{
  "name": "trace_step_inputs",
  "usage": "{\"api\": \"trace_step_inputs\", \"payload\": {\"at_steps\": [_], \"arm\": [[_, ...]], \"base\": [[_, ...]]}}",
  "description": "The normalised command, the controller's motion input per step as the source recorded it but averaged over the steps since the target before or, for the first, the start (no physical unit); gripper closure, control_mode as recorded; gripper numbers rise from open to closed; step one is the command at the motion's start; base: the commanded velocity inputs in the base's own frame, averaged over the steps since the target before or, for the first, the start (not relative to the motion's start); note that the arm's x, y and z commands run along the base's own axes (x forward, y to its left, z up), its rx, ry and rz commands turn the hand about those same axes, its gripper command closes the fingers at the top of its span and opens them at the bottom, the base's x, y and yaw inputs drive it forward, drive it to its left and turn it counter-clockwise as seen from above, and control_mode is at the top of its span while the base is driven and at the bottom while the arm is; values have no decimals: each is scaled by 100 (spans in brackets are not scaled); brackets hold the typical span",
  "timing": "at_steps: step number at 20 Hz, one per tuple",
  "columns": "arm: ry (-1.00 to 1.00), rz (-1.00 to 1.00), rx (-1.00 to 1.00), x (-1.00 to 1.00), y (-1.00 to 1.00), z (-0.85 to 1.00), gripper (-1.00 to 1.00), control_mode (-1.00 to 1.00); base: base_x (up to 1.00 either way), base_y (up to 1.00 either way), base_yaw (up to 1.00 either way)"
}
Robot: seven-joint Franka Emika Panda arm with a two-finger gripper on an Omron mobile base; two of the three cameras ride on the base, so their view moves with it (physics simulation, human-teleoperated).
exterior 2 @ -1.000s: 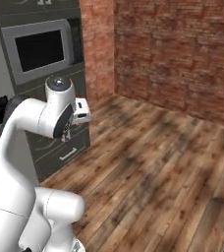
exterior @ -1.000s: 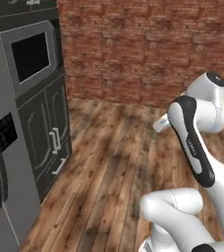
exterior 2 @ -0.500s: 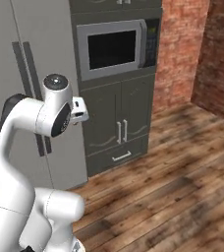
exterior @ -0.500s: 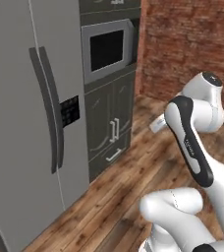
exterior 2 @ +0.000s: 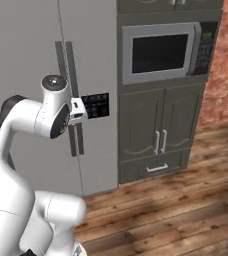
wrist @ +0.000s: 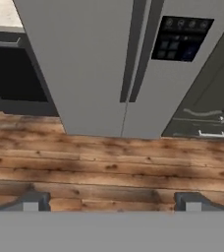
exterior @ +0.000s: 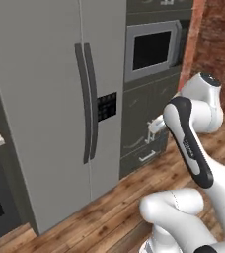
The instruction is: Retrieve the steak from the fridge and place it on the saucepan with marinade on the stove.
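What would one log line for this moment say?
stage: facing the fridge | fridge doors: both shut | jaws: open, holding nothing | gripper: short of the handles | steak: not yet fetched

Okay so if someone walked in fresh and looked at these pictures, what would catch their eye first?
The tall grey fridge with its two long dark handles, both doors shut, fills the left of the scene. Beside it to the right sits a built-in microwave above dark cabinets. The white arm's tool hangs open over the wooden floor before the fridge.
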Motion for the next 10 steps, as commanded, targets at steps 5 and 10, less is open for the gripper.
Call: {"api": "trace_step_inputs", "payload": {"at_steps": [5,10], "arm": [[0,0,0,0,0,0,-100,100],[0,0,0,0,0,0,-100,100]], "base": [[54,2,26],[49,4,22]]}}
